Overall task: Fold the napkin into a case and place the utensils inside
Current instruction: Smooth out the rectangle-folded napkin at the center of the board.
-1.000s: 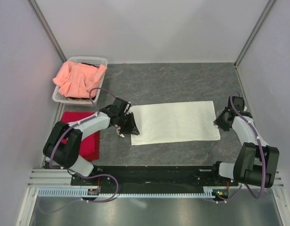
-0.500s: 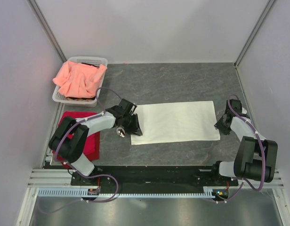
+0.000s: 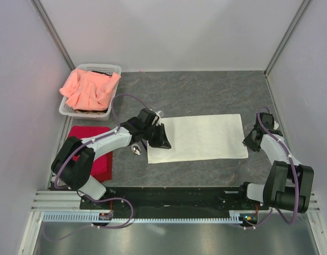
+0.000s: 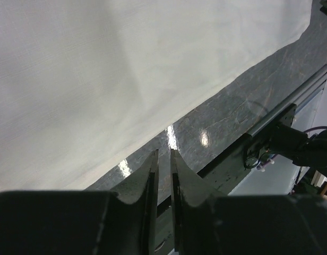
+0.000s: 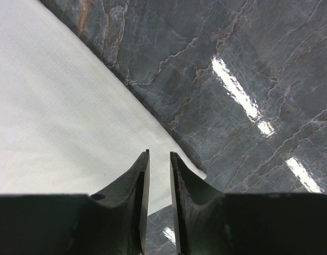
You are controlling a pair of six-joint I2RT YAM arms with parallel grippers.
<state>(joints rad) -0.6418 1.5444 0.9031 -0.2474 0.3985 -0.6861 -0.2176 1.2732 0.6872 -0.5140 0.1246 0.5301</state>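
Observation:
The cream-white napkin (image 3: 198, 138) lies flat on the grey table as a wide rectangle. My left gripper (image 3: 162, 139) hovers over its left end, jaws nearly together with nothing between them. In the left wrist view the left gripper (image 4: 163, 151) points at the table just past the napkin's (image 4: 126, 69) near edge. My right gripper (image 3: 249, 139) is at the napkin's right edge, jaws nearly together and empty. In the right wrist view the right gripper (image 5: 158, 154) is over the napkin's (image 5: 57, 133) corner. A shiny silver spoon bowl (image 3: 136, 150) shows beside the napkin's left end. The other utensil is hidden.
A white basket (image 3: 114, 69) holding a salmon-pink cloth (image 3: 89, 87) stands at the back left. A red cloth (image 3: 97, 154) lies at the left under the left arm. Enclosure walls stand on three sides, and a black rail (image 3: 174, 194) runs along the near edge.
My left gripper has moved right, from beside the napkin's left edge to over its left end. The right gripper has barely shifted. The napkin has not moved.

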